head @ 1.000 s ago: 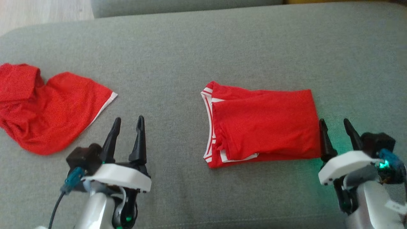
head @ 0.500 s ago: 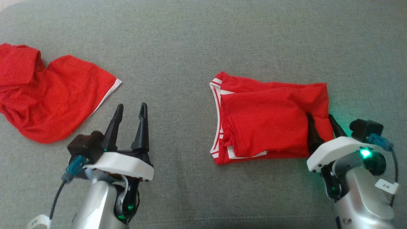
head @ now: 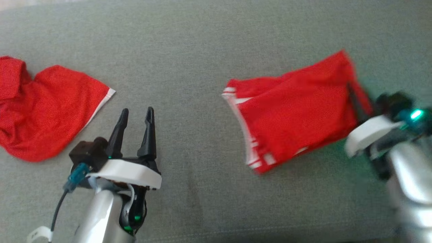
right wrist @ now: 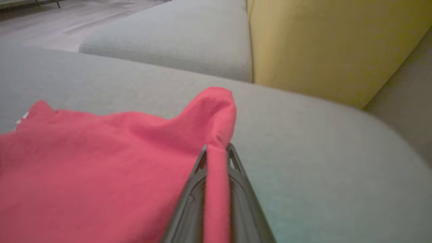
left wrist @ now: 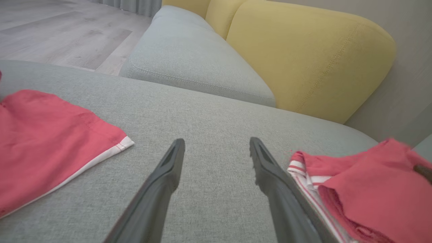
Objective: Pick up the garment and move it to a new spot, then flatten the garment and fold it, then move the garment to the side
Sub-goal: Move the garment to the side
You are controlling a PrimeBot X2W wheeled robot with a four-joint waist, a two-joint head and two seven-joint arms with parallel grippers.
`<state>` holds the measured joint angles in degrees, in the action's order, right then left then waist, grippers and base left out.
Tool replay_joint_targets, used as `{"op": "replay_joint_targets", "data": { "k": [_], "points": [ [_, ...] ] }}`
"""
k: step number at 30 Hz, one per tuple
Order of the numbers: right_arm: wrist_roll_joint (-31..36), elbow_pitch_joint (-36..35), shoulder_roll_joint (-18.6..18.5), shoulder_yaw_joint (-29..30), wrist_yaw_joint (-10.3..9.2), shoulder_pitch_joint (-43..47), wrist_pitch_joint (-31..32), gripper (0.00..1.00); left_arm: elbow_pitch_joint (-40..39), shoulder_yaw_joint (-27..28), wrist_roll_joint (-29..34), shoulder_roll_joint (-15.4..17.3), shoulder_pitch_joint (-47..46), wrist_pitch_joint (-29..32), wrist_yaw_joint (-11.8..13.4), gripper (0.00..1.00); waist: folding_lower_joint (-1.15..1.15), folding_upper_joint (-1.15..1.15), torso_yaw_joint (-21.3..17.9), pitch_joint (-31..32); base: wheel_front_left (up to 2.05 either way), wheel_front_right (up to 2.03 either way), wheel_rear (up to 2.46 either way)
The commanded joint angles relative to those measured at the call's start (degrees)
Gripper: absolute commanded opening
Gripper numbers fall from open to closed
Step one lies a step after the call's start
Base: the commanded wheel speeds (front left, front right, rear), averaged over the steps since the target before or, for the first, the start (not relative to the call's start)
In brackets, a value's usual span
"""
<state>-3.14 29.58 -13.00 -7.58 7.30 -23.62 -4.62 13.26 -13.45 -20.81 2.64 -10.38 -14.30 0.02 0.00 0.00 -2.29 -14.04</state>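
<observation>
I see a grey fabric seat [head: 202, 40] spread across the head view. In the left wrist view, a second grey cushion [left wrist: 195, 67] sits upper centre, with a yellow backrest [left wrist: 303, 57] upper right. Pale wood floor [left wrist: 50, 33] shows upper left and a beige wall [left wrist: 405, 94] far right.

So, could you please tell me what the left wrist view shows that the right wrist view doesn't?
Of the two, the left wrist view has the left gripper, open above the grey cushion, and a second red garment lying to its left. The right wrist view shows clearly the right gripper shut on a raised edge of the folded garment. Both share the folded garment, the grey cushion and the yellow backrest.
</observation>
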Motion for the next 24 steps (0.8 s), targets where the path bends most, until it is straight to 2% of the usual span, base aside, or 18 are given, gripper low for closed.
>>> {"op": "replay_joint_targets", "data": {
  "k": [1, 6, 9, 12, 15, 18, 23, 24],
  "points": [
    [-0.4, -2.3, -3.7, -1.2, 0.19, -2.7, -0.5, 0.0, -1.9, 2.3, 0.2, 0.2, -2.8, -0.7, 0.1, 1.0, 0.0, 0.0, -0.6, -0.8, 0.0, 0.0, 0.0],
    [-3.8, -1.7, -14.6, -1.3, 0.19, -7.1, 1.1, 0.0, -1.9, 2.4, 0.8, 0.2, -3.9, -0.7, -0.4, 1.0, 0.0, 0.0, -1.7, -3.0, 0.0, 0.0, 0.0],
    [-6.5, -0.8, -18.7, 0.3, 0.19, -10.0, 2.5, 0.0, -1.9, 2.7, 1.6, 0.2, -4.7, -0.7, -0.8, 1.0, 0.0, 0.0, -2.3, -5.0, 0.0, 0.0, 0.0],
    [-8.2, 0.8, -20.9, 3.4, 0.19, -12.1, 3.6, 0.0, -1.9, 3.0, 2.1, 0.2, -5.6, -0.7, -1.2, 1.0, 0.0, 0.0, -2.5, -6.3, 0.0, 0.0, 0.0],
    [-7.6, 1.7, -20.1, 6.1, 0.19, -13.8, 5.7, 0.0, -2.2, 3.5, 2.4, 0.2, -6.3, -0.7, -1.4, 1.0, 0.0, 0.0, -2.8, -7.8, 0.0, 0.0, 0.0],
    [-4.1, 2.8, -18.4, 12.3, 0.19, -15.7, 6.8, 0.0, -2.5, 3.9, 2.7, 0.2, -7.1, -0.7, -1.6, 1.0, 0.0, 0.0, -2.9, -9.0, 0.0, 0.0, 0.0],
    [0.1, 1.7, -15.3, 14.4, 0.19, -15.1, 7.6, 0.0, -2.2, 4.2, 2.5, 0.2, -7.3, -0.7, -1.6, 1.0, 0.0, 0.0, -3.1, -9.2, 0.0, 0.0, 0.0],
    [0.4, 1.5, -14.9, 14.7, 0.19, -14.9, 7.7, 0.18, -2.1, 4.2, 2.5, 0.2, -7.3, -0.7, -1.7, 1.0, 0.0, 0.0, -3.1, -9.1, 0.0, 0.0, 0.0]
  ]
}}
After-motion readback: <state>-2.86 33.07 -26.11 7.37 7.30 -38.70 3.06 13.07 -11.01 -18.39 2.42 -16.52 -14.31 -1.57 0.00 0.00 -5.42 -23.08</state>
